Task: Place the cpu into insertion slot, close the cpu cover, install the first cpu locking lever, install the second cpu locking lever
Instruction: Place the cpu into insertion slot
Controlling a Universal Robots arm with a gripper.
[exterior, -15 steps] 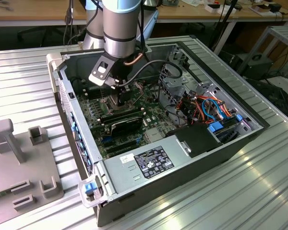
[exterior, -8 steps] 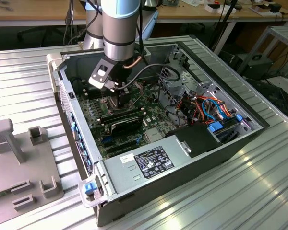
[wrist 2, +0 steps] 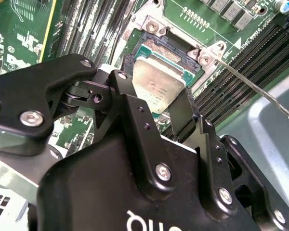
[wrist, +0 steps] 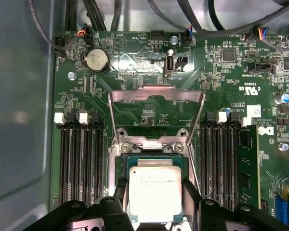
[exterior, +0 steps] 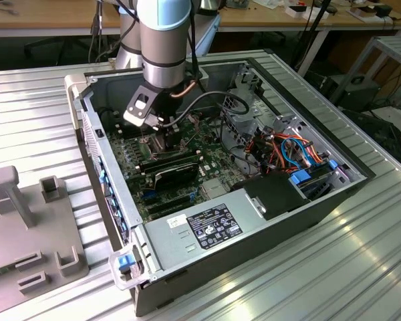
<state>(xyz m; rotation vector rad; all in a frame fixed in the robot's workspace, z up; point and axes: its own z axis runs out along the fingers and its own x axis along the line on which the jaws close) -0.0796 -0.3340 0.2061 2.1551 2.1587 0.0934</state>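
My gripper is shut on the cpu, a flat silver-grey square held by its two opposite edges between the black fingers. The chip sits directly over the insertion slot, whose dark pin field and silvery rim show beyond it in the second wrist view; I cannot tell whether it touches the slot. The cpu cover, a thin metal frame with a big window, stands swung open behind the slot. One thin wire locking lever sticks out free beside the slot. In the exterior view the gripper reaches down into the open computer case.
Long black memory slots flank the slot on both sides. Cables and a drive cage fill the case on the exterior view's right, and the power supply lies in front. A grey fixture stands outside the case on the exterior view's left.
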